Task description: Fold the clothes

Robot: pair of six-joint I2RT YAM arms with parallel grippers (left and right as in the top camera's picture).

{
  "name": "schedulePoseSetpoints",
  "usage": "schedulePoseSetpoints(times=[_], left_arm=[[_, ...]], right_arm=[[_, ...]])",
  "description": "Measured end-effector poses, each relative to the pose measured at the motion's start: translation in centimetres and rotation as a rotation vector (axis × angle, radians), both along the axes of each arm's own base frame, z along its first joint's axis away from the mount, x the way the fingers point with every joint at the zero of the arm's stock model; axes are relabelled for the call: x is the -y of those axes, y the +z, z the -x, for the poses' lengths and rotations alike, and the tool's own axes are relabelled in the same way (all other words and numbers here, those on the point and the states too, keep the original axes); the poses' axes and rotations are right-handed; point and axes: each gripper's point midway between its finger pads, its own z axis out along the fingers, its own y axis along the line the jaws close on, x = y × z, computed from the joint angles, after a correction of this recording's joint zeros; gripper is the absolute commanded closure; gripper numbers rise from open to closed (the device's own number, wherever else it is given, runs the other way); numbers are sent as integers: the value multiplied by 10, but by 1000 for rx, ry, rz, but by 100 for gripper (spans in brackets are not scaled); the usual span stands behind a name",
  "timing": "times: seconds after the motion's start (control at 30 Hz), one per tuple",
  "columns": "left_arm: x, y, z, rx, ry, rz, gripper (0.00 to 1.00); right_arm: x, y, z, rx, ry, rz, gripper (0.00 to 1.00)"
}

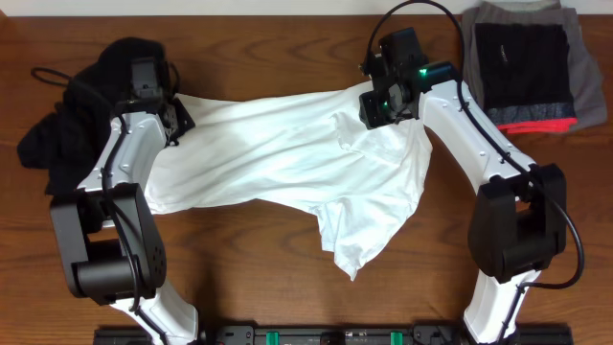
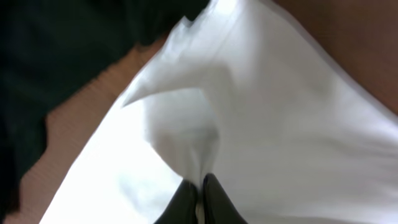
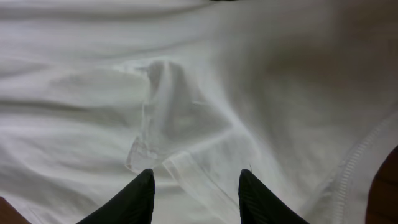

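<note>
Now, T-shirt (image 1: 287,153) pinched in left hand (image 2: 199,185)

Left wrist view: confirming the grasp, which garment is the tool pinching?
The white T-shirt: its fabric bunches into the shut left tool. The black garment lies beyond it, ungripped.

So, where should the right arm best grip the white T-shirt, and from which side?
Probably the raised stitched fold of the white T-shirt just ahead of the right fingers, coming straight down from above: the cloth lies fairly flat there, and only that ridge stands up to pinch.
</note>
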Motion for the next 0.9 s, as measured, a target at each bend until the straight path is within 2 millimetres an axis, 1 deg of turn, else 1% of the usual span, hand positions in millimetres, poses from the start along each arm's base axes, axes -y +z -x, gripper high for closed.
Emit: schedulePoseSetpoints(times=[0.13, 0.17, 0.2, 0.23, 0.27, 0.33, 0.4, 0.57, 0.67, 0.77, 0.83, 0.9], left_arm=[[2, -8, 21, -92, 1, 10, 93], [3, -9, 24, -105, 1, 11, 84], [3, -10, 27, -119, -3, 11, 62], [3, -10, 29, -126, 0, 12, 45], [3, -10, 30, -131, 1, 11, 35], [3, -11, 31, -135, 2, 10, 28], [2, -10, 31, -133, 3, 8, 25], [1, -9, 26, -113, 7, 5, 25], [0, -6, 18, -79, 9, -1, 25], [-2, -2, 6, -26, 10, -10, 25], [-3, 1, 0, 3, 10, -14, 25], [-3, 3, -6, 27, 10, -16, 25]], right_arm=[[0, 0, 2, -9, 2, -3, 59], [0, -1, 2, -11, 2, -3, 59], [0, -1, 3, -13, 3, -3, 58], [0, -1, 3, -14, 2, -2, 57], [0, -1, 4, -16, 3, -2, 55], [1, -2, 5, -23, 2, 1, 51], [2, -3, 8, -35, 1, 4, 50], [5, -6, 17, -76, -1, 18, 53], [11, -8, 22, -108, -28, 19, 49], [23, -8, 18, -120, -84, 6, 46], [41, -8, 12, -123, -134, -4, 46], [52, -8, 8, -125, -166, -10, 45]])
